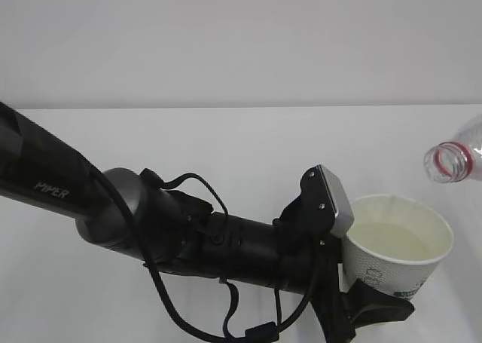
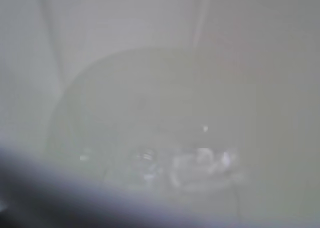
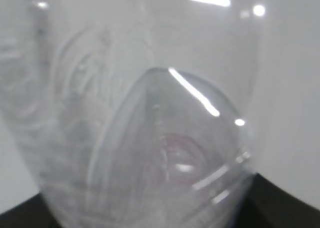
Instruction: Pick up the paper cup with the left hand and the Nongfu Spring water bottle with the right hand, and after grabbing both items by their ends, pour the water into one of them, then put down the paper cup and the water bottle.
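The white paper cup (image 1: pixel 395 245) hangs in the air at the lower right, upright, with my left gripper (image 1: pixel 379 298) shut on its base; one black finger (image 1: pixel 388 307) curls under it. Pale water (image 1: pixel 388 237) lies inside the cup. The cup (image 2: pixel 160 87) fills the blurred left wrist view. The Nongfu Spring water bottle (image 1: pixel 456 160) enters from the right edge, tipped, with its open mouth and red neck ring toward the cup and slightly above its rim. This clear bottle (image 3: pixel 150 112) fills the right wrist view, and my right gripper (image 3: pixel 150 215) is shut on it, with only dark corners showing.
The black left arm (image 1: pixel 151 222) with cables and a grey plate (image 1: pixel 335 200) stretches across the lower half of the exterior view. A white table (image 1: pixel 226 139) lies beneath, with a pale wall behind it.
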Controlling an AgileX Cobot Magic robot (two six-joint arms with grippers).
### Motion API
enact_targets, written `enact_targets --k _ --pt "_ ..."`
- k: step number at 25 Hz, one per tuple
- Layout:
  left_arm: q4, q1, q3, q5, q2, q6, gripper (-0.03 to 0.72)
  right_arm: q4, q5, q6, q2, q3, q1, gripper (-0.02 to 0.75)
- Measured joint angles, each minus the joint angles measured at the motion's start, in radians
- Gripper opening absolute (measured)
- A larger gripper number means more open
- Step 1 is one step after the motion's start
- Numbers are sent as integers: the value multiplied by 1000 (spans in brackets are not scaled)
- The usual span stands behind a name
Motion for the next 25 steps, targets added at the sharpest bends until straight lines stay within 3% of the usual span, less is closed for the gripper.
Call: enact_targets --k 25 --pt "0 0 0 0 0 0 516 30 9 263 0 0 0 446"
